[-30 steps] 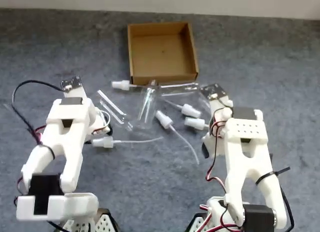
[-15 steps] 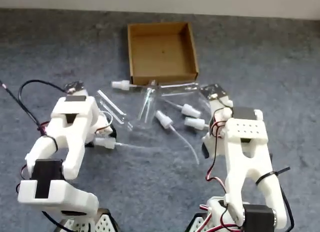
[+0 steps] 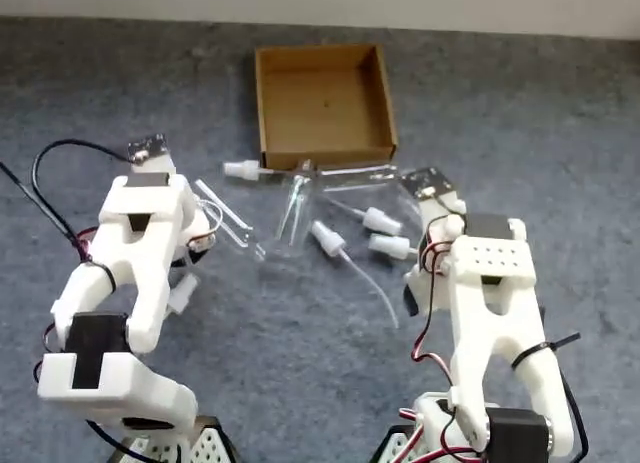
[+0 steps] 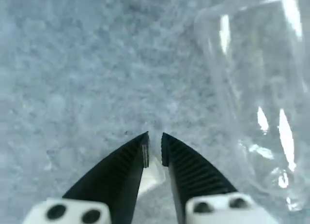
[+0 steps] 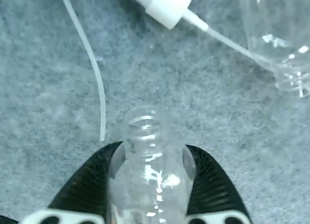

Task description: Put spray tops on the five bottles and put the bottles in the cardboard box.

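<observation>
I am seeing the left gripper hanging low over the grey carpet; its jaws are pinching almost together beside a small white spray top; a clear bottle is lying on its side just beside them. The right gripper is clamping a second bottle around its body; that bottle's open neck is pointing away from the wrist and is carrying no top; beyond it a loose spray top is lying on the carpet, its thin tube running up to the neck of a third bottle. From above, the cardboard box is sitting open side up at the far side; between it and the arms, a long-tubed top is lying near a fallen bottle; one more top is lying just beside the box's near wall.
</observation>
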Robot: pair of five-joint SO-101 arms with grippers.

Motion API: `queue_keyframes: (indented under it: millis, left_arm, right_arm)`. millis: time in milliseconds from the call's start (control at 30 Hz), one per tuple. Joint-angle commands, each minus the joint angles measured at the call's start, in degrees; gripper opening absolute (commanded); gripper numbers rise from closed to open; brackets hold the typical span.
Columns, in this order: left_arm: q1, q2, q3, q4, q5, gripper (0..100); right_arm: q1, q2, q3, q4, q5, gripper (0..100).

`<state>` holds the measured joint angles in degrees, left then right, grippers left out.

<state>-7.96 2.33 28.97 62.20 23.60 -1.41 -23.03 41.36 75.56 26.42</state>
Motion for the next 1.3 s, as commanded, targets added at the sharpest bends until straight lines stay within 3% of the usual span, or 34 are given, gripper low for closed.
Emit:
queue_keyframes:
  millis: [0, 100, 400, 767, 933, 1000, 1133, 1267]
  left_arm:
    - [0.66, -1.01, -3.65, -0.18, -20.4, 8]
    - [0.31, -2.77, -4.09, 2.2, -32.26, 13]
    - [0.04, -11.56, -3.38, 14.15, -48.18, 15]
    - [0.04, -0.57, 6.02, 3.34, -51.78, 14]
    - [0.22, 1.89, 5.67, 3.34, -52.48, 0]
    - [0.4, 1.8, 5.58, 3.6, -52.48, 1]
    - [0.4, -3.3, 5.58, 3.6, -52.22, 0]
    - [0.48, -16.48, 5.58, 5.89, -50.55, 0]
  right_arm:
    - [-0.57, -2.68, -0.22, 0.48, -0.53, 0.5]
    - [-0.57, -2.68, -0.22, 0.57, -0.44, 0.5]
    - [-0.57, -2.24, -0.22, 0.22, -0.35, 0.5]
    - [-0.57, -2.51, -0.22, 0.4, -0.35, 0.5]
    - [-0.66, -2.68, -0.22, 0.48, -0.35, 0.5]
    - [-0.66, -2.68, -0.22, 0.31, -0.26, 0.5]
    - [-2.24, -2.68, -0.4, 0.13, -0.26, 0.5]
    - [-6.37, -2.68, -0.66, 0.31, -0.26, 0.5]
